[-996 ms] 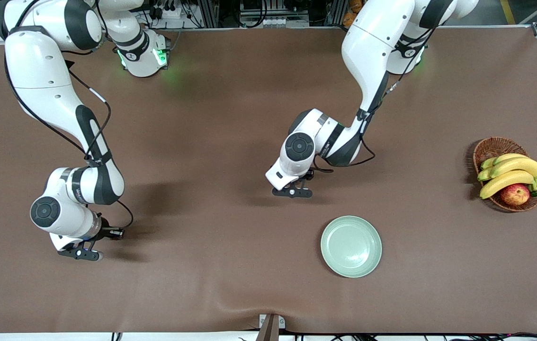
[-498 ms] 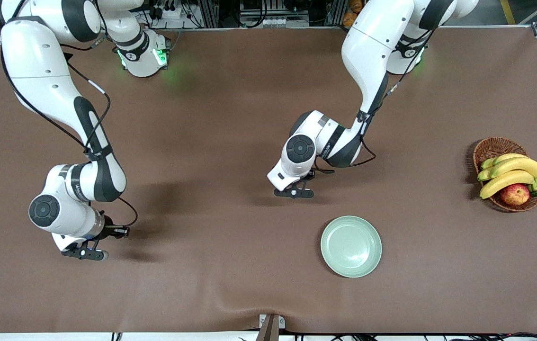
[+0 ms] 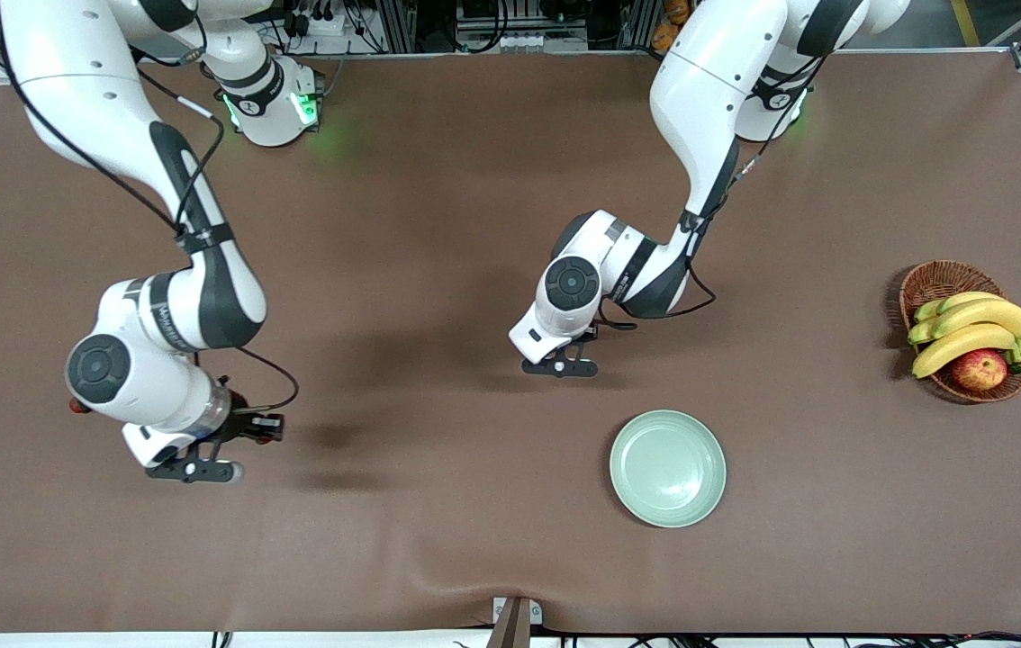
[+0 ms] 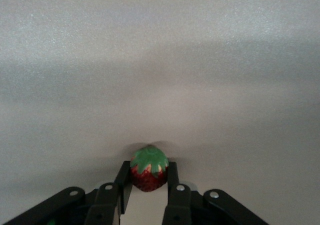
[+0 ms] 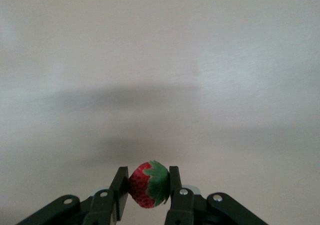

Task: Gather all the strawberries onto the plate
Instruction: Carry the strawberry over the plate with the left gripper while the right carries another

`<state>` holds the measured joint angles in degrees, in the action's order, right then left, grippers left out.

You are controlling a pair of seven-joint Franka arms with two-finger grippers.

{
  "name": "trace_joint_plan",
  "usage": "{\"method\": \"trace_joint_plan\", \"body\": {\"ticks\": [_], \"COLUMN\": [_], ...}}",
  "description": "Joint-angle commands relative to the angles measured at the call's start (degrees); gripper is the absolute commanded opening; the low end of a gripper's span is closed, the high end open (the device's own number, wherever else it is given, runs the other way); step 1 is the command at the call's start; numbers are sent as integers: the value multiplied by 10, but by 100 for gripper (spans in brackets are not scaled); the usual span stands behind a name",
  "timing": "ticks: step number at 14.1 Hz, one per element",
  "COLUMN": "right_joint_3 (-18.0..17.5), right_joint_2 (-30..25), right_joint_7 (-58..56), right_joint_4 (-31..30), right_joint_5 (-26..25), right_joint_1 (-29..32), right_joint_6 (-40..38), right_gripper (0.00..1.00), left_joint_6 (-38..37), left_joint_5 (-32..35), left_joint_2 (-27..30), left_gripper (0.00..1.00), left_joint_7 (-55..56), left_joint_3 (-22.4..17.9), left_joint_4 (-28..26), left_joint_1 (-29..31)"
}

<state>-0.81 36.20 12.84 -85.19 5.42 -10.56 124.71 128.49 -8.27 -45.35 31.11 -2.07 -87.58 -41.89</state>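
Since a second ago the right gripper (image 5: 146, 187) has lifted off the bench (image 3: 438, 225), fingers clamping a strawberry (image 5: 148, 184). Left gripper (image 4: 149, 181) pinches another strawberry (image 4: 148, 167), low, just farther than the plate (image 3: 668, 468).

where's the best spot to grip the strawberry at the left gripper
Its red sides just next to the green cap, from above: the strawberry lies on its side, widest there, as the left gripper pinches it. The right gripper, over the table, holds a second strawberry.
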Motion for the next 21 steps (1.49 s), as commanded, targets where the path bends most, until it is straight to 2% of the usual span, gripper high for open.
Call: {"method": "trace_joint_plan", "body": {"ticks": [1, 4, 6, 8, 11, 13, 15, 17, 19, 20, 21], "right_joint_3": [3, 2, 3, 3, 4, 5, 7, 7, 7, 7, 8], "right_joint_2": [-10, -11, -10, -9, 4, 13, 37, 70, 115, 142, 168], "right_joint_7": [50, 78, 85, 101, 104, 145, 193, 222, 227, 229, 236], "right_joint_4": [-5, -3, -2, 3, 7, 7, 14, 27, 67, 96, 123], "right_joint_5": [34, 71, 117, 140, 138, 134, 131, 130, 131, 131, 131], "right_joint_1": [-33, -52, -67, -85, -137, -172, -203, -228, -243, -251, -260], "right_joint_6": [-3, 0, 6, 19, 77, 119, 155, 226, 261, 274, 288], "right_gripper": [8, 8, 8, 8, 8, 8, 8, 8, 8, 9, 9], "left_joint_6": [-16, -61, -69, -69, -51, -12, 17, 43, 70, 86, 95], "left_joint_5": [-3, 13, 13, 13, 12, 13, 12, 13, 12, 12, 12], "left_joint_2": [15, 53, 60, 59, 43, 28, 14, 7, -9, -15, -18], "left_gripper": [3, 3, 3, 3, 2, 2, 2, 3, 4, 9, 22], "left_joint_7": [-4, -77, -139, -165, -184, -224, -275, -281, -283, -281, -280], "left_joint_3": [-7, -15, -15, -15, -17, -18, -17, -17, -17, -17, -17], "left_joint_4": [2, 8, 18, 30, 58, 60, 59, 59, 59, 59, 59], "left_joint_1": [4, 43, 81, 108, 145, 168, 199, 200, 202, 202, 201]}}
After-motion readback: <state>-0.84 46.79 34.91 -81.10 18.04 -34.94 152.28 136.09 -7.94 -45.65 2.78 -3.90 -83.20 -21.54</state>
